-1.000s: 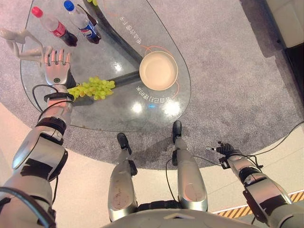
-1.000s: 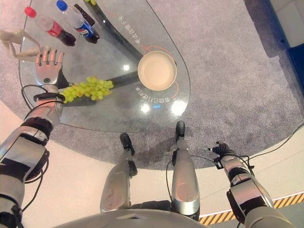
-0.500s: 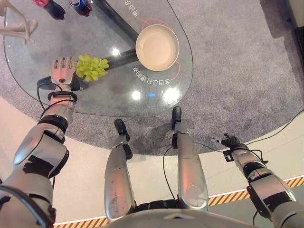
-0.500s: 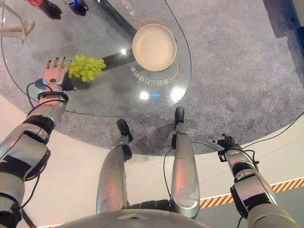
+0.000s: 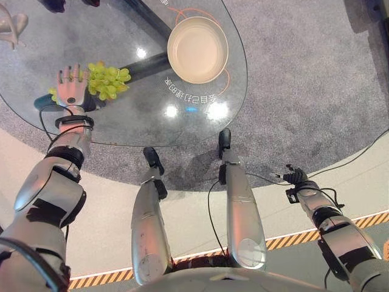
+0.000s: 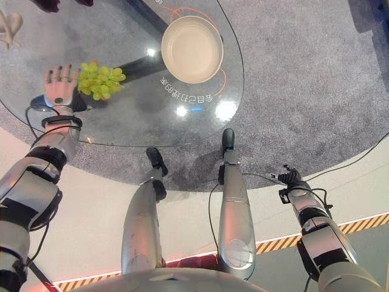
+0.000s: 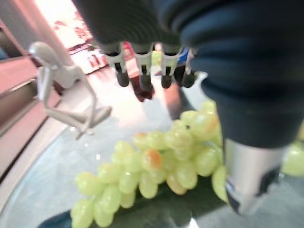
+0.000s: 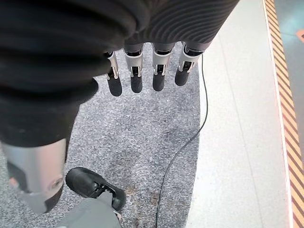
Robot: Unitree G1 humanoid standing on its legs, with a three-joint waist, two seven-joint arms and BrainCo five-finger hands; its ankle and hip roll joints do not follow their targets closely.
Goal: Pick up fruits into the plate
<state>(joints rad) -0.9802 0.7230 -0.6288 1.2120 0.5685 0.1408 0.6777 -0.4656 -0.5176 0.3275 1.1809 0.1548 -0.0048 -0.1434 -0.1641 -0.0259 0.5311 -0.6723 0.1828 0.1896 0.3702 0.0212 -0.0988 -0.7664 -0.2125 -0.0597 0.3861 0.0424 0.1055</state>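
We see the grapes (image 5: 107,81) on the glass table (image 5: 121,121), beside the plate (image 5: 197,41). Our left hand (image 5: 70,89), fingers straight, hovers by them; our right hand (image 5: 296,177) hangs relaxed, off the table.

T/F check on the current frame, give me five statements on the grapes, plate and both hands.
1. The grapes lie on the glass table. True.
2. The plate holds fruit. False: it is empty.
3. The left hand is over the table beside the grapes, fingers straight. True.
4. The right hand rests on the plate. False: it hangs off the table, over the carpet, holding nothing.
5. The grapes touch the plate. False: bare glass separates them.
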